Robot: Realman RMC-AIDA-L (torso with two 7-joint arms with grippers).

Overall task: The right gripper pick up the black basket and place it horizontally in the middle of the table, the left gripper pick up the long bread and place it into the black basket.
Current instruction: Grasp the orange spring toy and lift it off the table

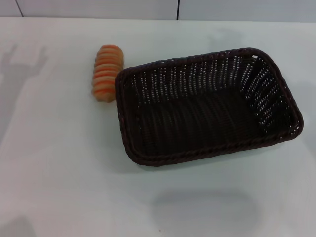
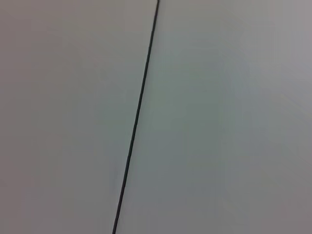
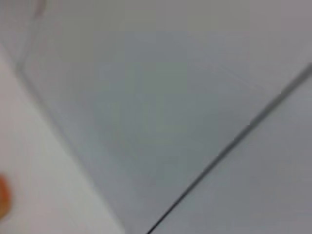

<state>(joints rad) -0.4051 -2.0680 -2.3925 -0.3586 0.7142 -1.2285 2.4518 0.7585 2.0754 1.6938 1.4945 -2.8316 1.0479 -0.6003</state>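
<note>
The large rectangular dark brown-black woven wicker basket [image 1: 207, 106] sits open side up on the plain white tabletop [image 1: 59, 173], its long side running roughly across the table with a slight skew, its far right corner turned away from the robot. It lies somewhat right of the table's middle, so it reads as either set down already or nearly where the task wants it; I cannot say which. The oblong orange-tan loaf with crosswise ridges [image 1: 105, 73] lies on the table just beside the basket's far left corner, outside the rim and close to touching it, lengthwise away from the robot. It has not yet gone in. That spot favours the left arm, which would have a short lift over the braided rim. Neither gripper shows in the head view, and both wrist views face pale panelled surfaces with dark seams, so I cannot tell how far the right gripper's fingers are parted, but the left gripper is wide open and neither holds anything. An orange edge [image 3: 3, 196] in the right wrist view is probably the loaf.
</note>
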